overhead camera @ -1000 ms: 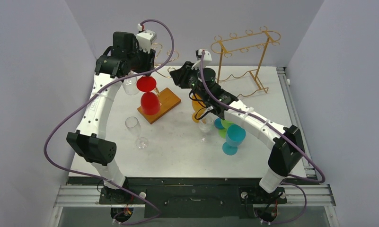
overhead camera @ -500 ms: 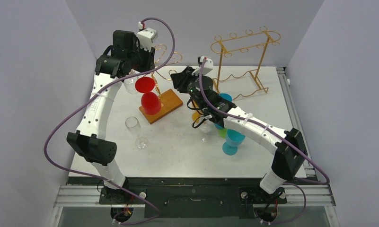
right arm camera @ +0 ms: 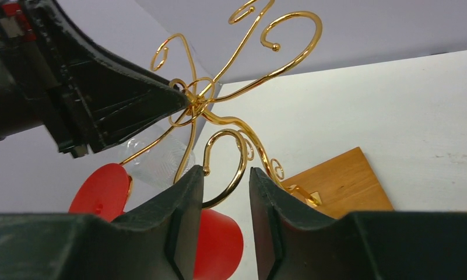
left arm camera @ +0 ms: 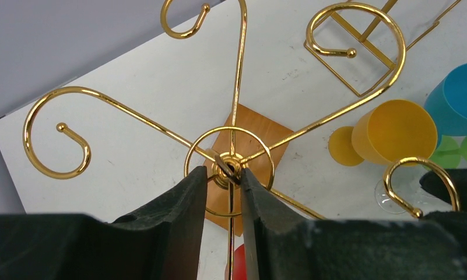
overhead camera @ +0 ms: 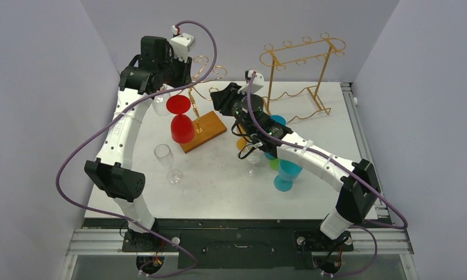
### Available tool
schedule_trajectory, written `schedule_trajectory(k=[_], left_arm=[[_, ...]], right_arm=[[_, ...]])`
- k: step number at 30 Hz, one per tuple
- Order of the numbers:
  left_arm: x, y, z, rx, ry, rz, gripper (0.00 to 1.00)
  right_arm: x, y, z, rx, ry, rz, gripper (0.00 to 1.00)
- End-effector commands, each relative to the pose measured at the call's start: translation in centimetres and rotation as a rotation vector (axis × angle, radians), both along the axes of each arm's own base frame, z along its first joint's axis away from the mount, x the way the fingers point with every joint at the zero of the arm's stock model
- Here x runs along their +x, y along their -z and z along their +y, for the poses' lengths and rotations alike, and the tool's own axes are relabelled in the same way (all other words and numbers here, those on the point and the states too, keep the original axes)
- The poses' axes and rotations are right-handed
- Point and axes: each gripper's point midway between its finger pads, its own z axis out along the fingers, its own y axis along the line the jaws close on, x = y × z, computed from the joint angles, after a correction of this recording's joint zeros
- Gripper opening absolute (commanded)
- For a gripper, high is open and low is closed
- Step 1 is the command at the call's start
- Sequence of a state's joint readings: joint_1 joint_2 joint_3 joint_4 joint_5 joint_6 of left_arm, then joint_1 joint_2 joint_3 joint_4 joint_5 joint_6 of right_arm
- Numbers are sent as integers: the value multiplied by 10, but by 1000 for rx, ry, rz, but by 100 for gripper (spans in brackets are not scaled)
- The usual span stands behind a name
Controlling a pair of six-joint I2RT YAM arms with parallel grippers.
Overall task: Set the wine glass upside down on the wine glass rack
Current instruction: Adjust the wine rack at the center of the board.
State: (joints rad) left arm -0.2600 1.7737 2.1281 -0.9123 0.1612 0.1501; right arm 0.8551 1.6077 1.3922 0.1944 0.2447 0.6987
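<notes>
Now the right hand [right arm camera: 225, 170] is there to help. A moment ago it was hanging over the bunch of glasses [overhead camera: 288, 168] right of the middle in the top picture, and now it is still at about the same spot, by the gold rack [left arm camera: 229, 168]. Its fingers are standing part way open with one curly hook [right arm camera: 241, 154] sitting between them. I cannot tell if they are squeezing that hook or only going around it. The left hand [left arm camera: 222, 172] is staying at the very top of the rack, and its fingers are pulling closer together than before. They are looking almost shut, pinching the little knot where the gold wires are meeting. The wooden base [overhead camera: 210, 127] is also sliding a little to the right on the table [overhead camera: 219, 186], so the rack is getting nudged, not just touched. A red glass [overhead camera: 182, 129] is hanging upside down on the rack, left of the middle in the top picture, with its round foot up by a hook. Neither hand is holding any glass. A clear glass [overhead camera: 164, 154] is standing by itself lower left of the rack. To me it is looking like both hands are steadying the rack or setting it straight, so the next glass is not getting picked up yet.
</notes>
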Motion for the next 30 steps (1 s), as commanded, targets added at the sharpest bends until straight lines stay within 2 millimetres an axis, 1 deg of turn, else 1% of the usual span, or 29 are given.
schedule_trajectory(k=[1, 2, 5, 8, 11, 14, 16, 20, 26, 30], left_arm=[[0, -28, -5, -18, 30, -92, 26], [0, -30, -7, -23, 35, -97, 28], [-2, -39, -12, -46, 49, -116, 39], [-3, -51, -12, -74, 39, -141, 50], [-4, -58, -11, -88, 21, -157, 56], [-5, -55, -11, -91, 19, -146, 56], [-6, -52, -12, -97, 16, -137, 56], [-6, -45, -14, -98, 27, -123, 54], [-7, -35, -18, -93, 56, -109, 47], [-8, -32, -20, -95, 73, -112, 44]], right_arm=[[2, 15, -16, -69, -33, 59, 34], [3, 13, -19, -69, -35, 55, 36], [7, 5, -28, -70, -44, 41, 44], [11, -3, -37, -73, -49, 28, 54], [17, -12, -44, -74, -56, 11, 61], [28, -22, -51, -69, -55, -3, 65], [33, -30, -48, -49, -89, -14, 65], [53, -37, -45, -18, -122, -12, 65], [76, -40, -34, 22, -159, 0, 63], [88, -32, -27, 35, -170, 25, 56]])
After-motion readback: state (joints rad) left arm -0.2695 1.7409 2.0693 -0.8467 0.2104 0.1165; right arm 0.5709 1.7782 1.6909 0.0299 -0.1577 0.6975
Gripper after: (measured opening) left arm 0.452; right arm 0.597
